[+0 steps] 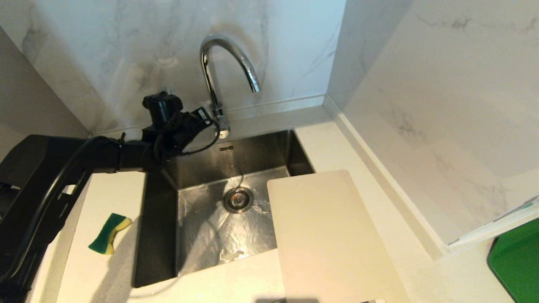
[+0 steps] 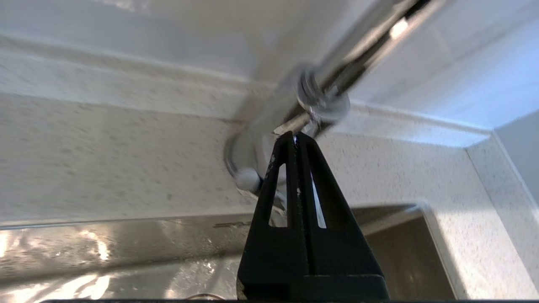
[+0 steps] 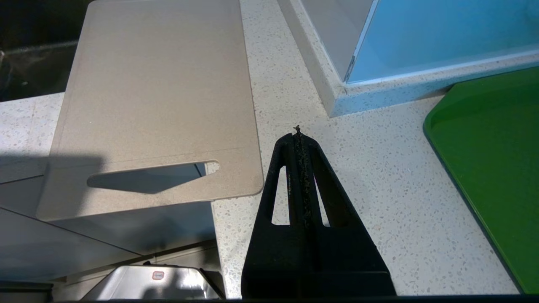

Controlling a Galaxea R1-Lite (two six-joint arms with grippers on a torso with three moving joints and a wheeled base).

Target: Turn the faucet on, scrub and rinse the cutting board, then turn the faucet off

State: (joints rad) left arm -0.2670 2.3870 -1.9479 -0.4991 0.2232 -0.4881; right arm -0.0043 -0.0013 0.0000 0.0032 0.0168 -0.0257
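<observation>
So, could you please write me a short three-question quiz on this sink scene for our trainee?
1. True or false: water is running from the faucet.
2. Where does the sponge lie? A) in the sink B) on the counter left of the sink C) on the cutting board
3. Fill in: the shut left gripper has its tip at the faucet's ____.

Key: 1 false, no stream shows; 2 B; 3 base. The right gripper, shut, is over the counter beside the board.
</observation>
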